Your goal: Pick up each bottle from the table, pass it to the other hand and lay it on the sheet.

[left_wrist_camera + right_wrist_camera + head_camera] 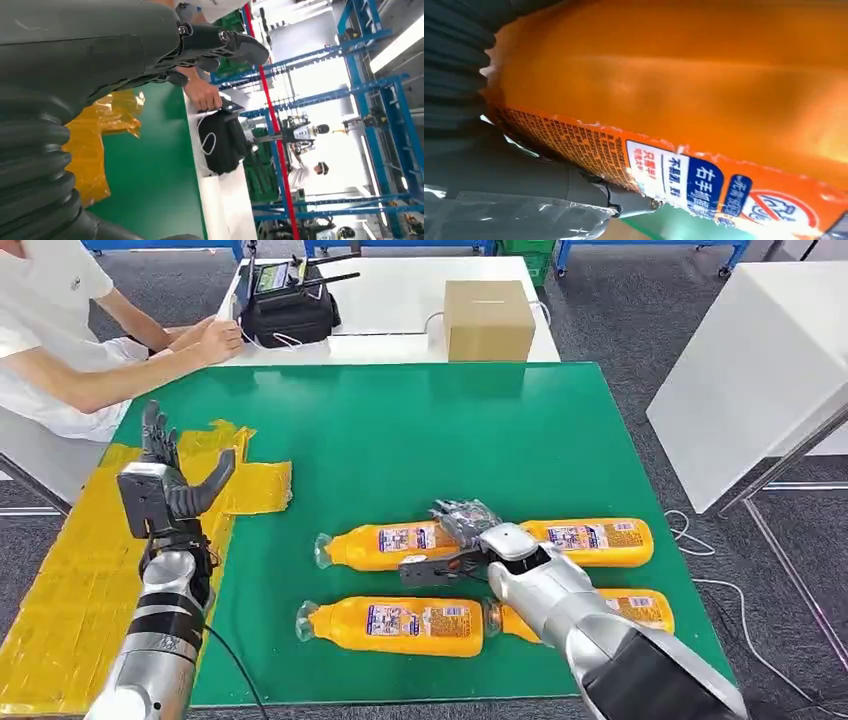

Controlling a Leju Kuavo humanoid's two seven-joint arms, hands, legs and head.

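Several orange bottles with clear caps lie on the green table (pixel 420 430). My right hand (pixel 465 540) is down on the far left bottle (pixel 385 545), fingers over its base end and thumb under its near side; up close the fingers press against that bottle's (pixel 674 75) label. Another bottle (pixel 590 540) lies just right of the hand, and two more (pixel 390 625) (pixel 635 608) lie nearer me. My left hand (pixel 165 480) is raised with fingers spread, holding nothing, above the crinkled yellow sheet (pixel 90 580) at the table's left; the thumb (pixel 235 42) shows in the left wrist view.
A person (pixel 60 340) sits at the far left with hands near a black bag (pixel 290 310) holding a controller. A cardboard box (pixel 487 320) stands on the white table behind. Another white table (pixel 750 390) stands to the right. The green table's far half is bare.
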